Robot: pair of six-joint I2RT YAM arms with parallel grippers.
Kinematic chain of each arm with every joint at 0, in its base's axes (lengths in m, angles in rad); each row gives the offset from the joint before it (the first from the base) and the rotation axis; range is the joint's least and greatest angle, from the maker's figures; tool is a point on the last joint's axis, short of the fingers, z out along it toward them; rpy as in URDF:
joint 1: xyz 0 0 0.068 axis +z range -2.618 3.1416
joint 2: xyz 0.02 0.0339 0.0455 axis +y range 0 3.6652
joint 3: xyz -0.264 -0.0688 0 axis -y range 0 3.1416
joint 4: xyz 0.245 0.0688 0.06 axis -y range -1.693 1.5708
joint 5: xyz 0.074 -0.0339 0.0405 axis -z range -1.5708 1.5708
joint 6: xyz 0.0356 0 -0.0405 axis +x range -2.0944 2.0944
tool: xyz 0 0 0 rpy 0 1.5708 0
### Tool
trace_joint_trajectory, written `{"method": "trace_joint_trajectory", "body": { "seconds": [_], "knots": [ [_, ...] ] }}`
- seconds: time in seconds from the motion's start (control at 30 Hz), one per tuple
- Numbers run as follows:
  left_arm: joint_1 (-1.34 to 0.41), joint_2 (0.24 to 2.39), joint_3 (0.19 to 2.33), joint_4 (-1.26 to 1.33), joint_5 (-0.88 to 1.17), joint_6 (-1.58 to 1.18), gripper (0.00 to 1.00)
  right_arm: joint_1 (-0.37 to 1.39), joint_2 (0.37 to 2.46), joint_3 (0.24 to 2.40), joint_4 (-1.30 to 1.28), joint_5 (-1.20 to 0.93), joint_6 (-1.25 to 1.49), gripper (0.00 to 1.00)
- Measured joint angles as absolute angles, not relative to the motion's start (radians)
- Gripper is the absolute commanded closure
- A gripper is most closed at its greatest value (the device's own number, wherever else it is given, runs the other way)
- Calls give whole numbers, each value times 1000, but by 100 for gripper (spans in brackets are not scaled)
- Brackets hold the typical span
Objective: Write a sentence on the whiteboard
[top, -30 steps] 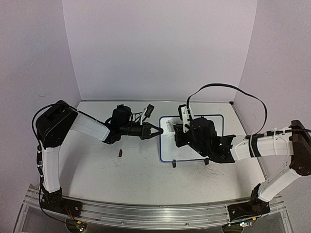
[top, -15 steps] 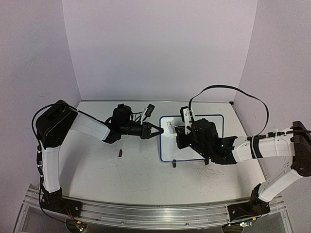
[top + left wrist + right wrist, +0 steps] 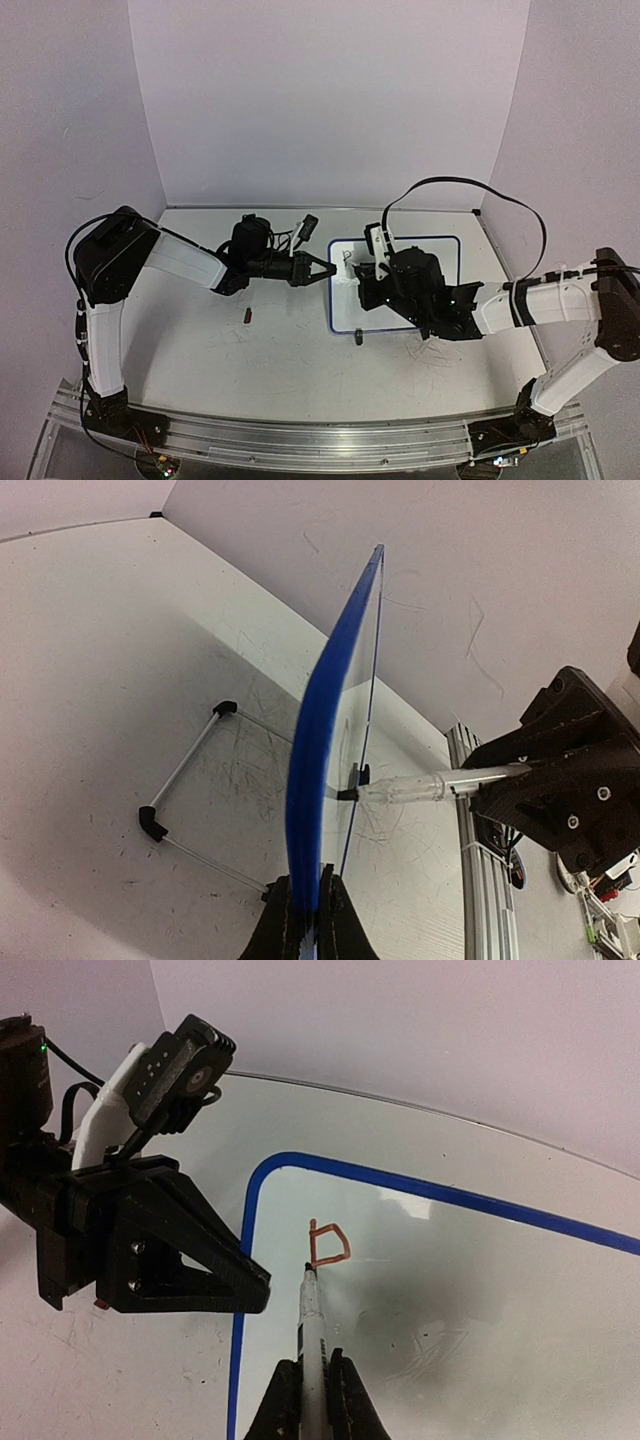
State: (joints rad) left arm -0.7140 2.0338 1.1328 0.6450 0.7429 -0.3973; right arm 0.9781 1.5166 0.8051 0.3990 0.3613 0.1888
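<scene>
The whiteboard (image 3: 343, 312) stands tilted at mid-table, white with a blue frame (image 3: 262, 1175). My left gripper (image 3: 330, 272) is shut on its left edge; in the left wrist view the fingers (image 3: 305, 910) pinch the blue edge (image 3: 318, 740). My right gripper (image 3: 312, 1385) is shut on a white marker (image 3: 310, 1325), whose tip touches the board. The sentence is a single letter-like mark (image 3: 328, 1245), a loop on a stem, orange-red in the right wrist view. From above, the right gripper (image 3: 366, 272) covers much of the board. The marker (image 3: 430, 786) meets the board from the right.
A small dark red piece (image 3: 247, 316) lies on the table left of the board. The board's black feet (image 3: 358, 338) rest toward the near side, and a wire stand (image 3: 185, 770) props it behind. Lilac walls close in three sides; a metal rail (image 3: 300, 440) runs along the near edge.
My right gripper and the marker have shifted slightly left over the board's upper left corner. The left arm and the board have not moved.
</scene>
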Motion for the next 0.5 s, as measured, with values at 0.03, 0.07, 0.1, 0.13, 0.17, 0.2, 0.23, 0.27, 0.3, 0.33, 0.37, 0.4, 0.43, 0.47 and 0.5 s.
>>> {"method": "trace_joint_trajectory", "body": {
  "seconds": [0.03, 0.07, 0.1, 0.13, 0.17, 0.2, 0.23, 0.27, 0.3, 0.33, 0.37, 0.4, 0.43, 0.47, 0.5],
  "knots": [
    [-714, 2034, 1133, 645, 742, -397, 100, 979, 1517, 805, 400, 365, 189, 100],
    [-714, 2034, 1133, 645, 741, -397, 100, 980, 1517, 805, 400, 370, 190, 100],
    [-714, 2034, 1133, 645, 741, -397, 100, 981, 1516, 805, 400, 376, 192, 100],
    [-714, 2034, 1133, 645, 741, -397, 100, 982, 1516, 805, 400, 383, 193, 100],
    [-714, 2034, 1133, 645, 741, -397, 100, 982, 1514, 804, 399, 390, 194, 100],
    [-714, 2034, 1133, 645, 741, -397, 100, 982, 1511, 804, 398, 396, 195, 100],
    [-714, 2033, 1133, 645, 741, -397, 100, 982, 1508, 802, 397, 402, 197, 100],
    [-714, 2033, 1133, 645, 741, -396, 100, 982, 1503, 800, 395, 409, 199, 100],
    [-714, 2033, 1133, 645, 741, -395, 100, 982, 1499, 797, 395, 415, 202, 100],
    [-714, 2032, 1133, 644, 741, -394, 100, 982, 1494, 792, 395, 421, 205, 100],
    [-714, 2031, 1133, 643, 740, -394, 100, 982, 1490, 787, 395, 425, 208, 100],
    [-714, 2030, 1133, 639, 739, -393, 100, 982, 1485, 780, 394, 427, 212, 100],
    [-714, 2030, 1133, 637, 739, -393, 100, 982, 1481, 773, 394, 429, 215, 100],
    [-714, 2030, 1133, 636, 739, -393, 100, 982, 1477, 767, 392, 430, 218, 100],
    [-714, 2029, 1133, 636, 739, -393, 100, 982, 1475, 762, 391, 429, 221, 100]
  ]
}}
